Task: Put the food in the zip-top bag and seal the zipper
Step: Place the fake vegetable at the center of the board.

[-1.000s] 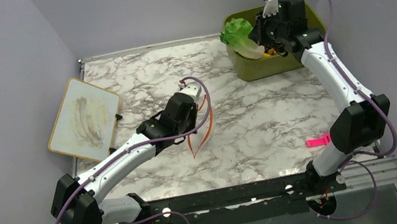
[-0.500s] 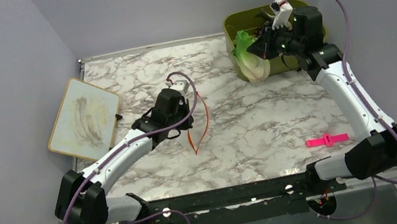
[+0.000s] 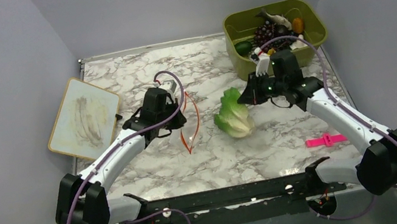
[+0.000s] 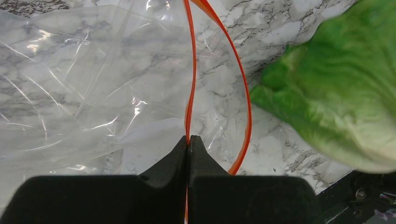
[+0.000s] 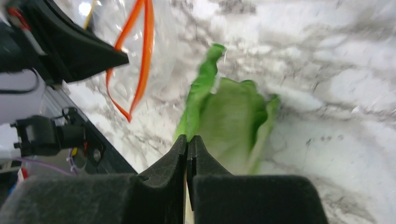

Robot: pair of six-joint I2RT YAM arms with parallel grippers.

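Marble worktop [image 3: 285, 127], items listed from the olive-green bin [image 3: 240, 67] outward.

- In the bin: purple grapes [image 3: 268, 32], grey fish [image 3: 271, 16], orange piece [image 3: 297, 25], dark green piece [image 3: 244, 47].
- Near the bin, on its near-left side: lettuce [image 3: 234, 117], its edge pinched in the clenched right hand [image 5: 188, 140].
- Further left of the bin, just beyond the lettuce: clear zip-top bag [image 4: 93, 93], mouth gaping. Left hand [image 4: 188, 140] is clamped on one strand of the orange-red zipper [image 4: 193, 79].
- Well nearer than the bin: pink clip [image 3: 325, 140].
- Far left of the bin: smudged whiteboard [image 3: 83, 120].
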